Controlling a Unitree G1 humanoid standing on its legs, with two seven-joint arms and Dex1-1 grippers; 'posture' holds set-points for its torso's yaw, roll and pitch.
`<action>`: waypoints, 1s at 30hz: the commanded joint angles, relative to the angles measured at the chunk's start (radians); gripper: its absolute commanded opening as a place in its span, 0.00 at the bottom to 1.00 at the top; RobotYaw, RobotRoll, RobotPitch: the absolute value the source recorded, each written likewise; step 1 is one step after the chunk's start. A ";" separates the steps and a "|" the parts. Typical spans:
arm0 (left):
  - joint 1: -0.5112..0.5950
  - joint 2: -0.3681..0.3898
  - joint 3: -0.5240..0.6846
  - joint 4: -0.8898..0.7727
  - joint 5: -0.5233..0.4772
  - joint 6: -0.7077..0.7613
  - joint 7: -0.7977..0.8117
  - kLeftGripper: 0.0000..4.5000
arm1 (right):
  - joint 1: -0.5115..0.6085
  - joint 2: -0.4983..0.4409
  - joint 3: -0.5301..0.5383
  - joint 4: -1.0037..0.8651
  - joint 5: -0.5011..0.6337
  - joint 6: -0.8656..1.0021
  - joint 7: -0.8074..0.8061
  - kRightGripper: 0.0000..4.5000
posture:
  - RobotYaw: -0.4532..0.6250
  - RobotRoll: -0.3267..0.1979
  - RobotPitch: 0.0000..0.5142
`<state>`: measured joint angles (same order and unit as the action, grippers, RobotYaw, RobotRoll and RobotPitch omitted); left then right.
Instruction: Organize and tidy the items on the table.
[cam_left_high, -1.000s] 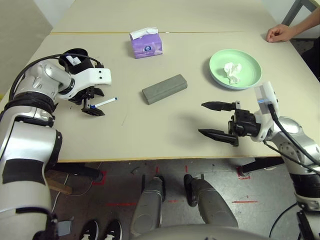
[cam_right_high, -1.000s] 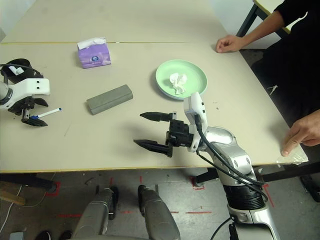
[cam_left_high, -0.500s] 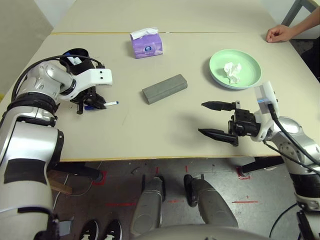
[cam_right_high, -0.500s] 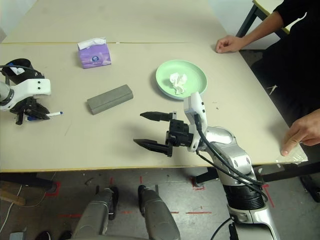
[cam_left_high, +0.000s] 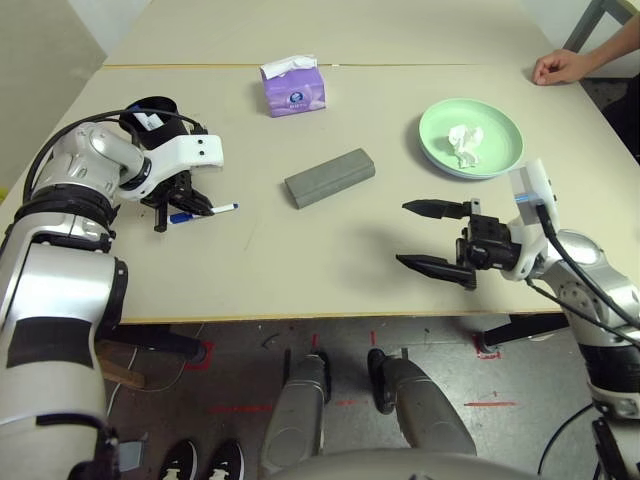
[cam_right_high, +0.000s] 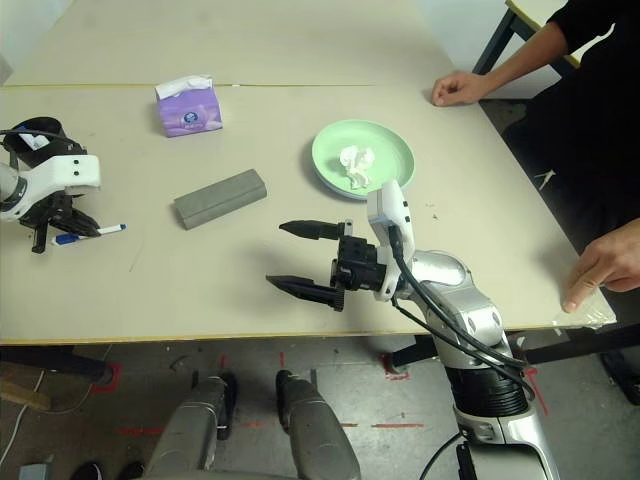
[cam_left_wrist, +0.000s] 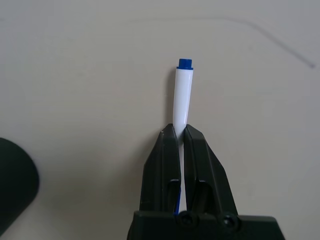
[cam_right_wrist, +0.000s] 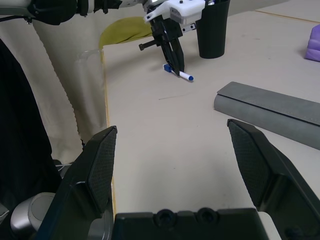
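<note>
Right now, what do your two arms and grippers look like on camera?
Both arms have silver forearm shells with black bands and looping black cables. The left gripper has a white housing and two slim black tapered fingers. The right gripper has a black body, a white wrist block and long pointed black fingers.

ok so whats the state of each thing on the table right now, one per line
left tool: shut on the marker pen
marker pen: gripped, lying on the table
right tool: open, holding nothing
glasses case: closed, lying flat
green plate: holds the tissue
tissue: crumpled, on the plate
tissue box: upright, a tissue sticking out
black cup: upright
</note>
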<state>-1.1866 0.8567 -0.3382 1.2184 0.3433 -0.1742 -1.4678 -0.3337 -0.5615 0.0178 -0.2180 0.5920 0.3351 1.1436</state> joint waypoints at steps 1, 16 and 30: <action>-0.026 0.022 0.020 -0.020 -0.011 0.020 -0.040 0.00 | 0.001 0.000 0.011 0.001 0.002 0.005 0.007 1.00 | 0.34 0.62 0.43; -0.255 0.075 0.381 -0.117 -0.364 0.537 -0.090 0.00 | -0.035 0.023 -0.035 0.025 0.046 0.032 -0.037 1.00 | 0.36 0.62 0.41; -0.156 0.198 0.625 -0.179 -0.529 0.515 0.285 0.00 | -0.095 0.090 -0.095 0.097 0.007 0.018 -0.217 1.00 | 0.40 0.62 0.41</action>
<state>-1.3574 1.0393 0.2681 1.0544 -0.1720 0.3750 -1.2179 -0.4253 -0.4754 -0.0680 -0.1251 0.6126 0.3662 0.9333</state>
